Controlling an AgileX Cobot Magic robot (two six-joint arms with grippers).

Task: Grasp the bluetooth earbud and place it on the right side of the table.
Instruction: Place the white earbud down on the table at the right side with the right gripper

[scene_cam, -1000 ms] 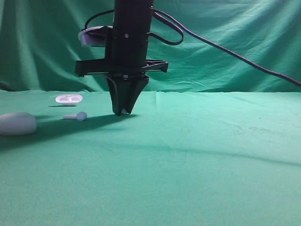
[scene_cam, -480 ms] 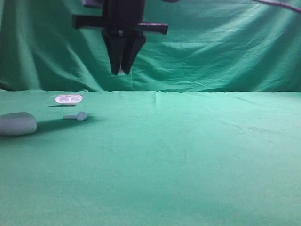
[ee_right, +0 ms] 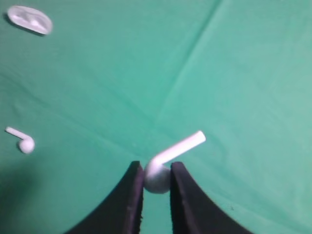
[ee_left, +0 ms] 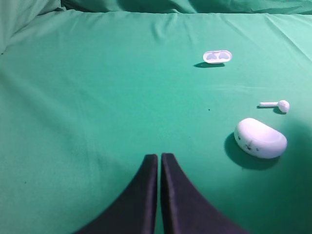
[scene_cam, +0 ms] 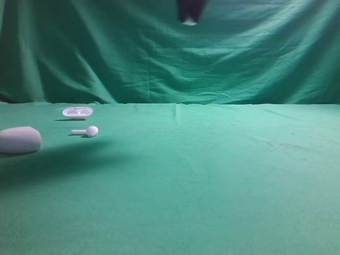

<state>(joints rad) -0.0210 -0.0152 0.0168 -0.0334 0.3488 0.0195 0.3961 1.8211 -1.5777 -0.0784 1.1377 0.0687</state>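
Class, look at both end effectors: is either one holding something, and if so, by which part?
The right end effector grips the bluetooth earbud by its rounded head, stem sticking out free. The left end effector is shut and holds nothing.

two stemmed earbuds [ee_right: 173, 151] [scene_cam: 87, 130], one pebble case [ee_left: 260, 138], one tray, perhaps [ee_left: 217, 56]

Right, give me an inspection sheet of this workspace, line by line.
Surface: table, green cloth, faint creases.
Job's things: bluetooth earbud, off the table, pinched by its bulb in the right gripper, stem sticking out.
Clutter: second earbud, white case and small white tray, all on the table's left.
Grippers: right gripper shut on the earbud, high above the table; left gripper shut, empty.
Cables: nothing seen.
Surroundings: green backdrop, draped.
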